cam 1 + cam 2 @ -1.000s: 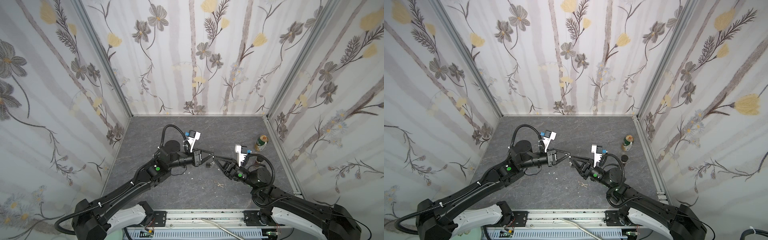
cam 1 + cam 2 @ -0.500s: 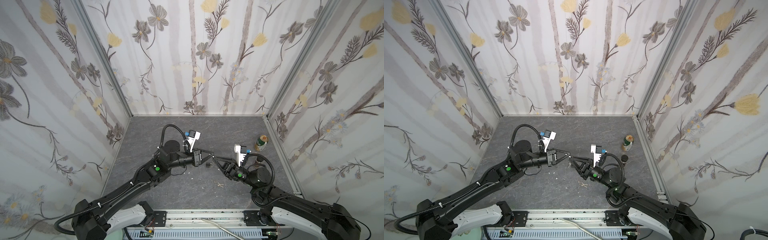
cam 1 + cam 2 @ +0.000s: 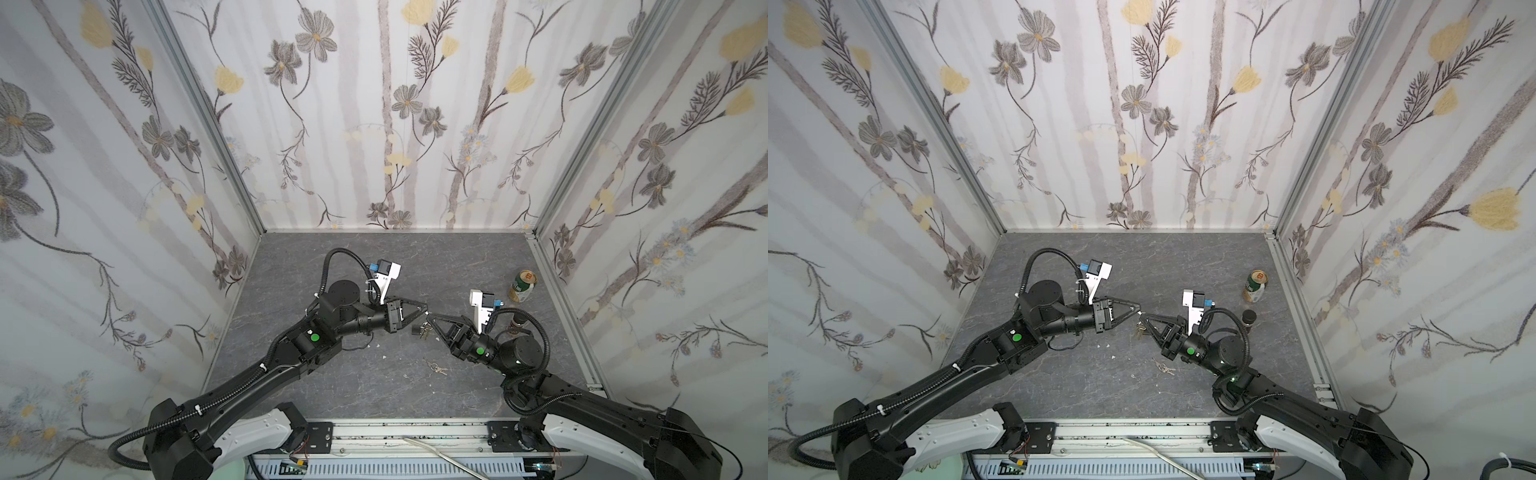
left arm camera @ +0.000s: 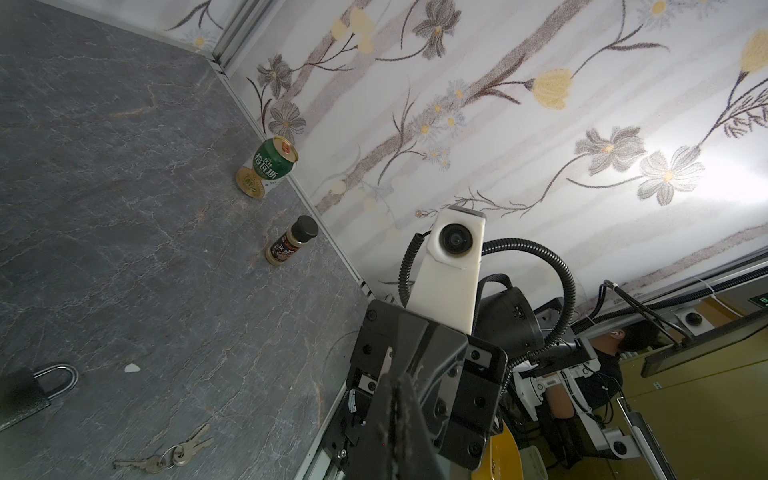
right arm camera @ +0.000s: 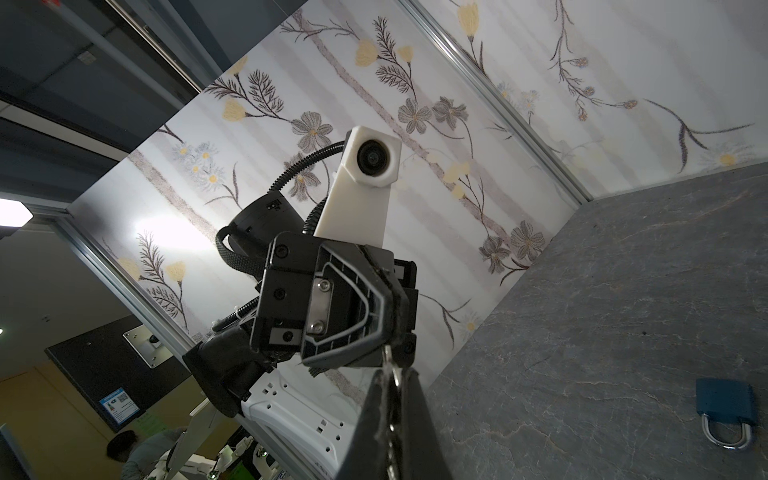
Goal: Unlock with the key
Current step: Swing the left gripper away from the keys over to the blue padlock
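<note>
I'm counting 2 claws [image 3: 427, 310] [image 3: 430, 319], 1 padlock [image 3: 415, 330], 2 bunches of keys [image 3: 424, 331] [image 3: 436, 368], 1 green drink can [image 3: 521, 286] and 1 small dark-capped bottle [image 3: 1249, 319], around 1 grey table [image 3: 332, 382].

On the surface [image 3: 374, 257], padlock [image 3: 415, 330] near the middle, left end effector [image 3: 425, 310] and right end effector [image 3: 430, 319] tip to tip just above it, key [image 5: 388, 357] between them, key bunch [image 3: 436, 368] nearer the front, can [image 3: 523, 286] behind bottle [image 3: 1249, 319] by the right wall [image 3: 623, 208].
</note>
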Robot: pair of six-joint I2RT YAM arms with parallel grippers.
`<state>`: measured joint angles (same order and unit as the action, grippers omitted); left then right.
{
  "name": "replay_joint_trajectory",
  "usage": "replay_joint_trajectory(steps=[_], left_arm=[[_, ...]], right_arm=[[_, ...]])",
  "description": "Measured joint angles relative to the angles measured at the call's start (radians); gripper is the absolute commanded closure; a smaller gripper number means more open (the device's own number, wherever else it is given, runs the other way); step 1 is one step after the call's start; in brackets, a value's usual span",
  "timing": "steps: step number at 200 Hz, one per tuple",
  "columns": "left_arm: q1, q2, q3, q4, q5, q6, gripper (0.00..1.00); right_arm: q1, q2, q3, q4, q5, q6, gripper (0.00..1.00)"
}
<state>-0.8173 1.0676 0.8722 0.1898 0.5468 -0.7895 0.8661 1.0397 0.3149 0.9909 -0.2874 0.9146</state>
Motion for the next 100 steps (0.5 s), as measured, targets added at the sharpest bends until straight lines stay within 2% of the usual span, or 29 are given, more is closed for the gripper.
replay_joint_trajectory(steps=[14,29,53,86,100], left_arm=[[0.002,0.0,0.0,-0.003,-0.011,-0.004,0.44],[0.013,-0.003,0.0,-0.022,-0.032,-0.009,0.37],[0.047,-0.005,0.003,-0.095,-0.074,-0.016,0.37],[0.096,-0.002,0.016,-0.2,-0.109,-0.02,0.55],[0.106,0.005,0.026,-0.247,-0.13,-0.021,0.58]], right_arm=[[0.0,-0.006,-0.003,0.0,-0.001,-0.008,1.0],[0.0,-0.026,-0.013,-0.011,0.003,-0.013,1.0],[-0.001,-0.079,-0.018,-0.072,0.042,-0.044,1.0],[-0.002,-0.163,-0.022,-0.195,0.119,-0.103,1.0],[-0.002,-0.188,-0.023,-0.251,0.152,-0.125,1.0]])
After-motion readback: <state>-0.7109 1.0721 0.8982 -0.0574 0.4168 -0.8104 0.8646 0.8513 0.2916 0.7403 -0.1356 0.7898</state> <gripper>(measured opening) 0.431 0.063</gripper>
